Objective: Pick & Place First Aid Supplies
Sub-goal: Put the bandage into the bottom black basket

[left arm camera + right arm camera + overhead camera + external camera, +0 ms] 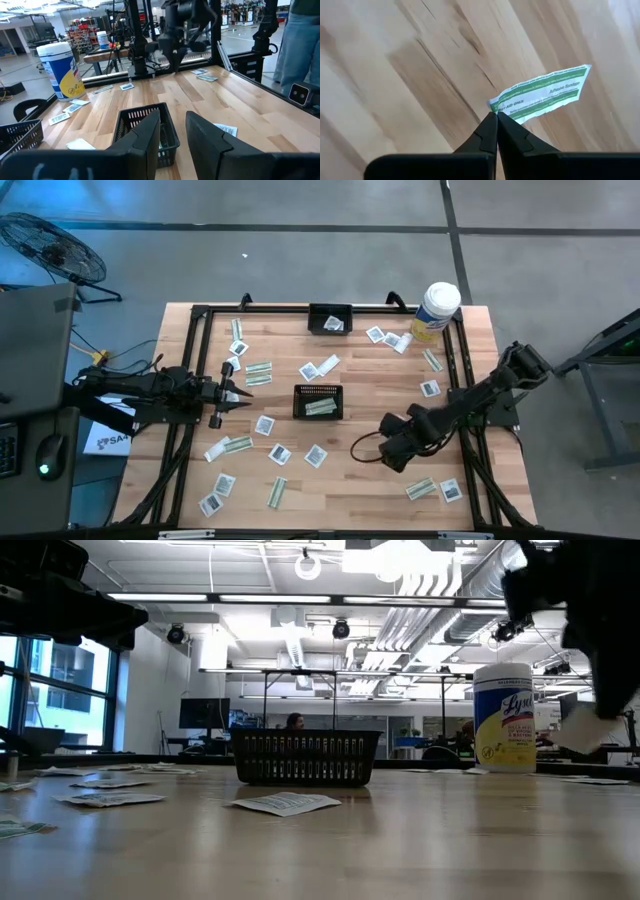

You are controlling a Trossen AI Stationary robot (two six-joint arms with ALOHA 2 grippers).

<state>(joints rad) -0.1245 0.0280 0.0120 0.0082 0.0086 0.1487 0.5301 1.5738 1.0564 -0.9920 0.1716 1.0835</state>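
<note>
The right gripper [496, 116], lower right of centre in the high view, has its fingers pinched shut on one corner of a green-and-white strip packet [540, 95]. It looks featherlight, floppy and slick; a corner pinch may let it slip or flutter. The left gripper [240, 393] waits half-open, empty.

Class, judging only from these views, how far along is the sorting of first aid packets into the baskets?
Done: the centre basket and the far basket each hold at least one packet. In hand: the right gripper is shut on a green-and-white strip; the left gripper waits, fingers apart. Left: many loose packets on the table.
</note>
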